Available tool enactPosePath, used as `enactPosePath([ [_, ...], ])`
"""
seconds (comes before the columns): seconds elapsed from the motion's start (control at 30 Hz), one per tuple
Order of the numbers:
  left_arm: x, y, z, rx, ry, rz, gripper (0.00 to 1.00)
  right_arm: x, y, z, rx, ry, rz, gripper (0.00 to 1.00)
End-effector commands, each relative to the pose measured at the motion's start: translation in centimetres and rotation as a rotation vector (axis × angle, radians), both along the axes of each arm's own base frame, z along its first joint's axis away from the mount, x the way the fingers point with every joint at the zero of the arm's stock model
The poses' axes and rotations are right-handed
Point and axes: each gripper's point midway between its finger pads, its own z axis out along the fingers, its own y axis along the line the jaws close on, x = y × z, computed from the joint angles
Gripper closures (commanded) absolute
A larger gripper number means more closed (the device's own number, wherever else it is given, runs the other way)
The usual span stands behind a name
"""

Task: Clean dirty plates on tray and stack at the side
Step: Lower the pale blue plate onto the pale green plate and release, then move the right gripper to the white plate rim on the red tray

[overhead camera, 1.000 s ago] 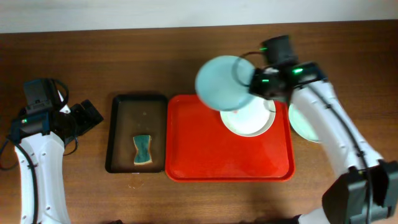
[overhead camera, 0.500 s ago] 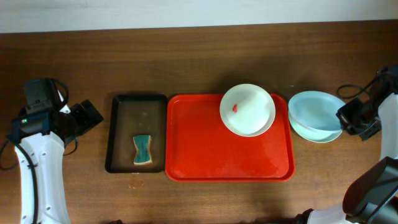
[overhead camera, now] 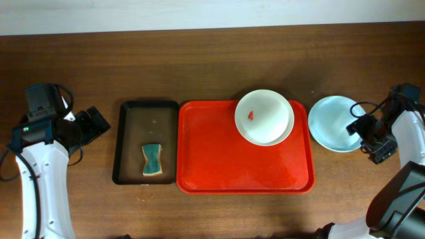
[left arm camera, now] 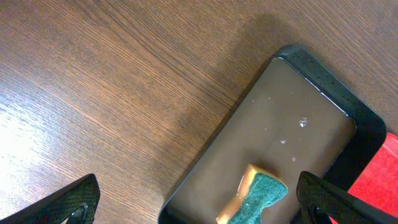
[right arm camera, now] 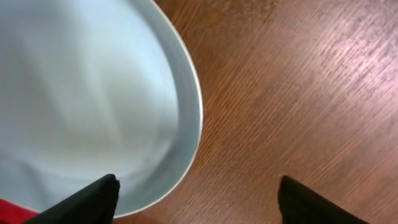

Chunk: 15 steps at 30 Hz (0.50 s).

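Plate (overhead camera: 264, 116) on tray (overhead camera: 212, 159) looks stiff, slick, breakable; pinch its rim. Right tool (right arm camera: 199, 199) wide, empty; left tool (left arm camera: 199, 205) wide.

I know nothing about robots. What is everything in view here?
large bright red rectangular plastic tray: one, red, middle of the table
round shallow white plate: one, white with a small red smear, red tray's far right corner
round pale blue plate: one seen, pale blue, on the table right of the red tray
narrow black-rimmed brown tray: one, brown, left of the red tray
green and yellow sponge: one, inside the brown tray
brown wooden table: one, under everything
left gripper: one, black, open, left of the brown tray
right gripper: one, black, open, at the blue plate's right edge
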Motion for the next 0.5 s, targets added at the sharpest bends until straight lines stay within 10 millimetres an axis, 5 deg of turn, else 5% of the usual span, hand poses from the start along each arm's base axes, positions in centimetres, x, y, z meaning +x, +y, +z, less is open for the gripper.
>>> enactPosePath([
  [0.0,0.1,0.3,0.9,0.008,-0.027,0.016,0.01,1.2,2.0,0.2,0.075,-0.059,0.143,0.17],
  [0.13,0.1,0.3,0.9,0.008,-0.027,0.016,0.01,3.1,5.5,0.1,0.06,-0.069,0.346,0.28],
  [0.37,0.1,0.3,0.9,0.008,-0.027,0.016,0.01,6.4,13.5,0.4,0.019,-0.128,0.676,0.27],
  [0.47,0.1,0.3,0.9,0.008,-0.027,0.016,0.01,7.0,15.3,0.5,0.014,-0.149,0.728,0.27],
])
